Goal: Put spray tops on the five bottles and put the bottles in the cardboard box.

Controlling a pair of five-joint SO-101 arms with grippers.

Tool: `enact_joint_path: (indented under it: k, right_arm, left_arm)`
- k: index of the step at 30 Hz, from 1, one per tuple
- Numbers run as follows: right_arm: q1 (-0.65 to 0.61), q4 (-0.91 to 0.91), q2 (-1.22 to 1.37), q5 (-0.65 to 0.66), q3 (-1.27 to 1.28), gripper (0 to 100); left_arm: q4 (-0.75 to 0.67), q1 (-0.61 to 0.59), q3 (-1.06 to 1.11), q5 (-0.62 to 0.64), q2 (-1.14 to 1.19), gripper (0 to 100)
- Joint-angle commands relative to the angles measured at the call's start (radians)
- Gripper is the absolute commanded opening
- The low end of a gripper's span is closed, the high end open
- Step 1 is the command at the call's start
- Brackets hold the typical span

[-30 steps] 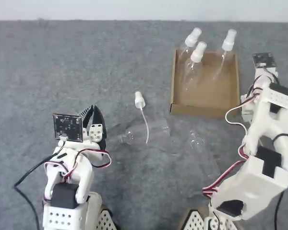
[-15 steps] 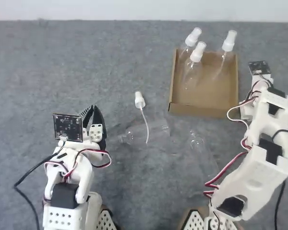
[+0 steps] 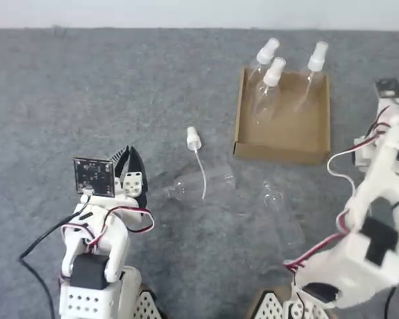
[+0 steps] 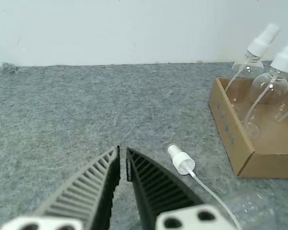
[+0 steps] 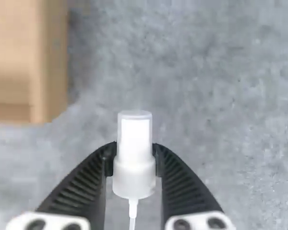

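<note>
Caution: the right hand (image 5: pixel 133 149) pinches a white plastic spray top (image 5: pixel 134 127) near the brown cardboard box (image 5: pixel 29 62), while the left hand (image 4: pixel 123 155) is pressed together and empty, so the unheld clear plastic bottle (image 3: pixel 279 206) lying on the grey surface (image 3: pixel 86 100) may roll as the dip tube (image 5: pixel 132 213) enters.

Seen from my remote station: the grey table covering (image 3: pixel 86 86) is matt and coarse like felt, edge to edge. The brown cardboard box (image 3: pixel 279 151) by the far right corner looks dull and papery. Its clear plastic bottles (image 3: pixel 265 100) gleam under smooth white plastic spray tops (image 3: pixel 274 72). My right gripper (image 5: pixel 134 149) has black ribbed plastic fingers (image 5: pixel 86 179), matt against a smooth frosted white plastic spray top (image 5: pixel 134 163).
</note>
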Motion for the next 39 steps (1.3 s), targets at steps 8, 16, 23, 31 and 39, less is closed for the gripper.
enact_joint_path:
  k: [8,16,23,31,39]
  right_arm:
    - [-0.564,0.283,-0.38,-0.229,-0.069,1.5]
    - [-1.007,0.124,-0.222,-0.456,-0.069,1.6]
    - [-1.116,-0.091,0.013,-0.654,-0.16,1.7]
    - [-1.19,-0.108,0.232,-0.712,-0.242,8.6]
    - [-1.184,-0.104,0.257,-0.707,-0.244,20.6]
  left_arm:
    - [-0.003,0.002,-0.031,-0.006,-0.011,1]
    - [-0.003,0.002,-0.031,-0.006,-0.011,1]
    - [-0.005,0.0,-0.031,-0.008,-0.011,1]
    - [-0.005,0.0,-0.031,-0.008,-0.011,1]
    - [-0.005,0.0,-0.031,-0.008,-0.011,1]
